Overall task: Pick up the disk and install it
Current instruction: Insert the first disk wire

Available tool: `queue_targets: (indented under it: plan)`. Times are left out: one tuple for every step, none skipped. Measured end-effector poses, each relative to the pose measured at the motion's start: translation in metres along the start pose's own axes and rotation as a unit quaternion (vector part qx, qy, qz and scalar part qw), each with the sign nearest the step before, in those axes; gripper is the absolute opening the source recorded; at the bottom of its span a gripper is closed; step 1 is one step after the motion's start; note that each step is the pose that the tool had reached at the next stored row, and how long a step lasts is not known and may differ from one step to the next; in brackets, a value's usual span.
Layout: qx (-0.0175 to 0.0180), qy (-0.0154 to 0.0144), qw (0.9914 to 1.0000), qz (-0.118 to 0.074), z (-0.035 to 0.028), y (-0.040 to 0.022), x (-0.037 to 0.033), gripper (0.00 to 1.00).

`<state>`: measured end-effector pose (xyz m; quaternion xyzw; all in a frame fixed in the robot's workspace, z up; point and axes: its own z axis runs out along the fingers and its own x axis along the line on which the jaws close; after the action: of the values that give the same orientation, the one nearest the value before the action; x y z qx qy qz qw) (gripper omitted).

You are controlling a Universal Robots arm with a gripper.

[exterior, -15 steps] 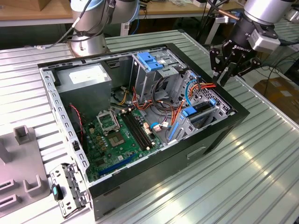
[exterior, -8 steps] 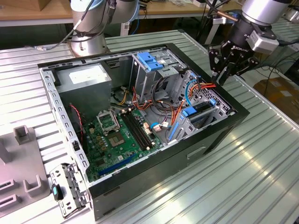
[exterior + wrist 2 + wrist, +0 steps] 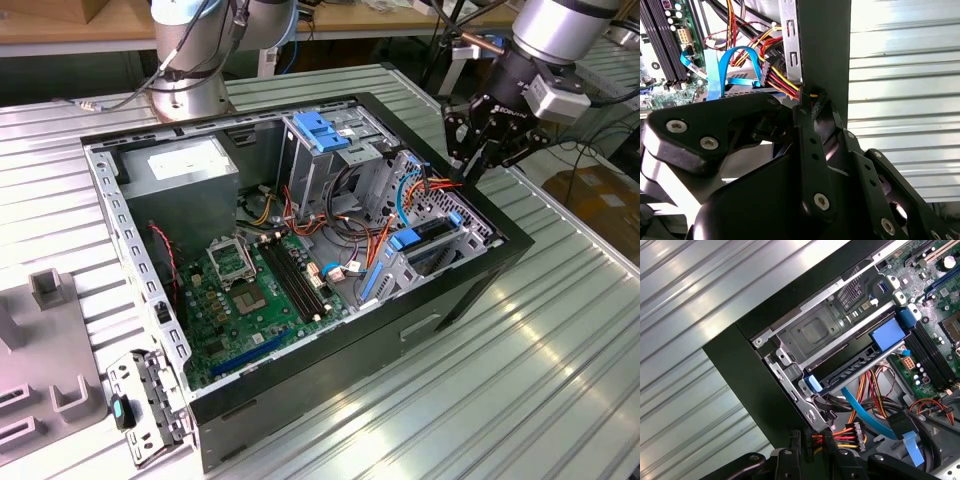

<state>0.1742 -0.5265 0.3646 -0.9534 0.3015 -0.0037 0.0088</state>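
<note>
The table [image 3: 560, 370] is ribbed metal, bright and reflective. The computer case [image 3: 330, 385] has matt black painted outer walls and a dull grey sheet-metal inner frame. The motherboard [image 3: 250, 300] is glossy green circuit board. The disk [image 3: 855, 365] shows a dark matt body with smooth bright blue plastic tabs. The gripper [image 3: 470, 170] is black metal with a slight sheen and shiny silver screws.

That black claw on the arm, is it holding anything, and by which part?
It cannot be told. The tool hovers at the computer case's edge by the multicoloured power cable; the disk sits in its bay.
</note>
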Motion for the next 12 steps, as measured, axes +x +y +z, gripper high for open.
queue_targets:
  plan:
    - [0.0001, -0.0001, 1.0, 0.0, 0.0001, 0.0, 0.0, 0.31]
    - [0.0001, -0.0001, 1.0, 0.0, 0.0002, 0.0, 0.0, 0.3]
    - [0.0001, -0.0001, 1.0, 0.0, 0.0002, 0.0, 0.0, 0.3]
    - [-0.0001, 0.0, 1.0, 0.0, -0.0001, 0.0, 0.0, 0.23]
    - [0.0, -0.0001, 1.0, 0.0, -0.0003, 0.0, 0.0, 0.23]
    - [0.0002, -0.0002, 1.0, 0.0, -0.0017, 0.0, 0.0, 0.17]
    - [0.0002, -0.0001, 1.0, 0.001, -0.003, 0.0, 0.0, 0.17]
    - [0.0002, -0.0001, 0.99999, 0.003, -0.0033, -0.0001, 0.0, 0.17]
    - [0.0002, -0.0001, 0.99997, 0.007, -0.0033, -0.0001, 0.0, 0.17]
    - [0.0001, 0.0002, 0.99983, 0.018, -0.0035, -0.0001, 0.0, 0.17]
    - [0.0001, 0.0003, 0.99975, 0.022, -0.0036, 0.0001, -0.0002, 0.17]
    - [0.0001, 0.0003, 0.99971, 0.024, -0.0037, 0.0006, -0.0011, 0.17]
